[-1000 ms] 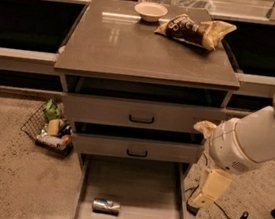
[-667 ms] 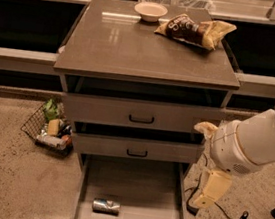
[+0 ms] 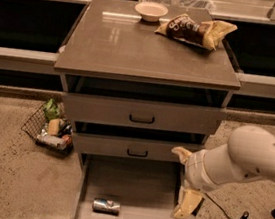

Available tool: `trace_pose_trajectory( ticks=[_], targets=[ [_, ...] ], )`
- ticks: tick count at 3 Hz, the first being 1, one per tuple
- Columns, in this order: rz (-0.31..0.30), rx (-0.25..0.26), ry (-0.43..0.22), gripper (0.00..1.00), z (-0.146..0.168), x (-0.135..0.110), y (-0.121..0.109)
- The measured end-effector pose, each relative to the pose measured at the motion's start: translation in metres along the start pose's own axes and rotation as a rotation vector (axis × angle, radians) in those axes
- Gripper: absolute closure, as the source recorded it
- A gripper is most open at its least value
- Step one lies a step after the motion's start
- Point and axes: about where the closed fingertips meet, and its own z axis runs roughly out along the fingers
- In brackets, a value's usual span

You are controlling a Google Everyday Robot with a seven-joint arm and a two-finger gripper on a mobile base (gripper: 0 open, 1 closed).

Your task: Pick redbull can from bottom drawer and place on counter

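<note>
The redbull can (image 3: 106,206) lies on its side on the grey floor of the open bottom drawer (image 3: 138,182), near its front left. My gripper (image 3: 181,180) hangs at the drawer's right edge, to the right of the can and above the drawer floor. Its two pale fingers stand apart, and it holds nothing. The counter (image 3: 136,46) is the glossy grey-brown top of the cabinet.
A white bowl (image 3: 151,11) and a brown-and-yellow chip bag (image 3: 195,31) sit at the back of the counter. The two upper drawers with black handles are slightly ajar. A wire basket of items (image 3: 49,130) stands on the floor to the left. Cables lie on the floor at the right.
My arm and gripper have moved left and down, closer to the bottom drawer's right side. The can has not moved.
</note>
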Motion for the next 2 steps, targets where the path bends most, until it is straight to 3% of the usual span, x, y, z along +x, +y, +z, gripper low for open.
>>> trace_pose_trajectory(
  ticks=[2],
  targets=[
    [0.056, -0.042, -0.139, 0.00, 0.119, 0.037, 0.005]
  ],
)
